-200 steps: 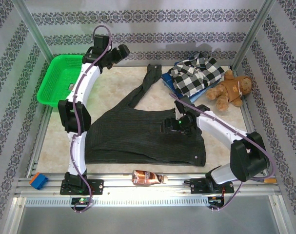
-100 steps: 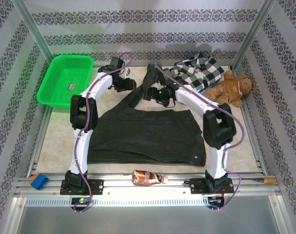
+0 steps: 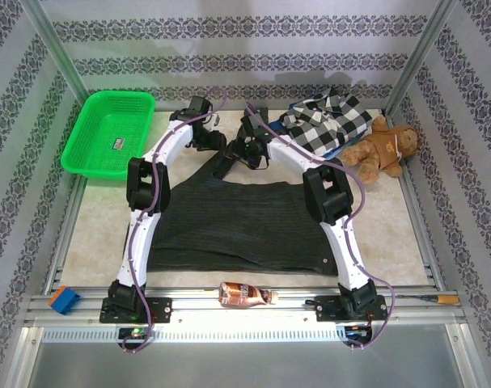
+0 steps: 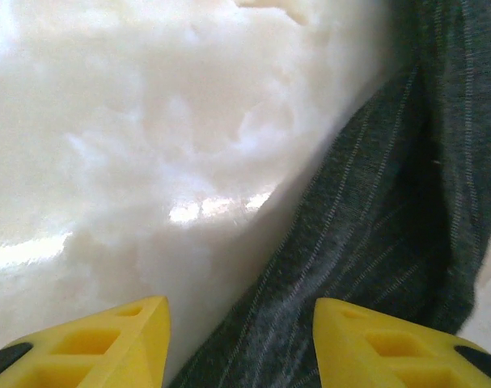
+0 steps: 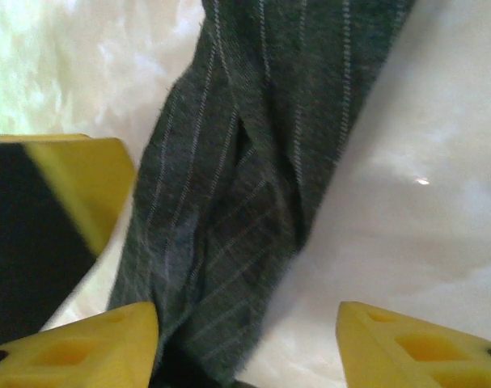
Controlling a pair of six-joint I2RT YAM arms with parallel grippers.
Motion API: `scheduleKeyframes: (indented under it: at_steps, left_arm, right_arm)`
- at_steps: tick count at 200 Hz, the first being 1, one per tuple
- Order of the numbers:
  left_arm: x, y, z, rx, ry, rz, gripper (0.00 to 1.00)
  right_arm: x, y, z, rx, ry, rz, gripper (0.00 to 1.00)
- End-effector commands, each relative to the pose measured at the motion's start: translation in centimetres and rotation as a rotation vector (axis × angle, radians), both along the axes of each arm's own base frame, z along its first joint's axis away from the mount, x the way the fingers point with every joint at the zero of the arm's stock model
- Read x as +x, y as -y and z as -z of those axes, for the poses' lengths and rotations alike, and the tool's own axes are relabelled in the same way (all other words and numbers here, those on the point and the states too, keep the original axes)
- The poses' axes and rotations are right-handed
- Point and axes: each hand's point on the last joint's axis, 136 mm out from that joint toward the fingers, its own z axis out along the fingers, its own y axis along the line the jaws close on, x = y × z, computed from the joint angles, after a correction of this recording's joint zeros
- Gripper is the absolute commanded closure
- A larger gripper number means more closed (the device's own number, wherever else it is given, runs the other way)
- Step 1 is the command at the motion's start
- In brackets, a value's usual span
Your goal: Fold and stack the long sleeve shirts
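Observation:
The dark charcoal pinstriped shirt (image 3: 237,222) lies flat in the middle of the table, with one sleeve (image 3: 249,121) running toward the back. Both grippers are down at that sleeve, the left gripper (image 3: 209,141) on its left side and the right gripper (image 3: 247,151) on its right. In the left wrist view the left gripper (image 4: 241,323) is open, and the sleeve's edge (image 4: 366,218) lies between its yellow fingers. My right gripper (image 5: 249,331) is open astride the bunched sleeve (image 5: 253,162). The checked flannel shirt (image 3: 326,121) lies on a blue garment (image 3: 296,106) at the back right.
A green basket (image 3: 107,133) stands at the back left. A brown teddy bear (image 3: 387,149) sits at the right edge beside the flannel. A bottle (image 3: 245,295) and a blue block (image 3: 63,299) lie on the front rail. Bare tabletop (image 4: 148,145) spreads left of the sleeve.
Both arms have reached to the far sleeve: the right from over the shirt body, the left down from the back. Both pairs of jaws have narrowed around the sleeve.

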Motion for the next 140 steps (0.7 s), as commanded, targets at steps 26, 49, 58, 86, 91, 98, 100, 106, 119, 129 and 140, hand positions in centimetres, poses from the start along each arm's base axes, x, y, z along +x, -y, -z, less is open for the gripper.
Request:
scheduleKeyframes:
  at_steps: [26,49,58,86,91,98,100,106,119,129,140]
  left_arm:
    - [-1.4,0.1,3.0,0.018,-0.095,0.022,0.53]
    - [-1.4,0.7,3.4,-0.013,-0.11,0.022,0.61]
    - [-1.5,0.8,3.7,-0.017,-0.116,0.019,0.68]
    - [-1.3,-1.0,3.9,-0.005,-0.134,-0.043,0.85]
    - [-1.1,-1.4,3.7,0.0,-0.131,-0.059,0.87]
    - [-0.8,-2.1,3.4,0.01,-0.122,-0.079,0.88]
    - [-0.7,-2.4,3.3,0.011,-0.119,-0.085,0.88]
    - [-0.5,-3.0,2.9,0.017,-0.11,-0.098,0.89]
    - [0.1,-4.2,1.9,0.026,-0.079,-0.123,0.89]
    - [0.4,-5.0,1.0,0.031,-0.051,-0.138,0.9]
    - [0.7,-6.0,0.1,0.035,-0.026,-0.16,0.9]
  right_arm:
    - [0.8,-0.3,1.8,-0.042,-0.057,0.085,0.57]
    - [0.5,0.3,2.8,-0.094,-0.082,0.105,0.71]
    - [0.4,0.6,3.1,-0.104,-0.091,0.114,0.76]
    - [0.7,1.3,3.1,-0.137,-0.078,0.128,0.92]
    - [0.7,1.4,3.1,-0.144,-0.075,0.129,0.94]
    - [0.9,1.5,3.1,-0.151,-0.071,0.131,0.98]
    - [0.9,1.6,3.1,-0.154,-0.071,0.133,0.99]
    - [1.0,1.7,3.1,-0.157,-0.066,0.133,1.0]
    - [1.2,1.8,3.0,-0.159,-0.06,0.137,1.0]
    - [1.3,1.8,2.9,-0.159,-0.053,0.136,1.0]
    - [1.5,1.8,2.8,-0.158,-0.045,0.134,1.0]
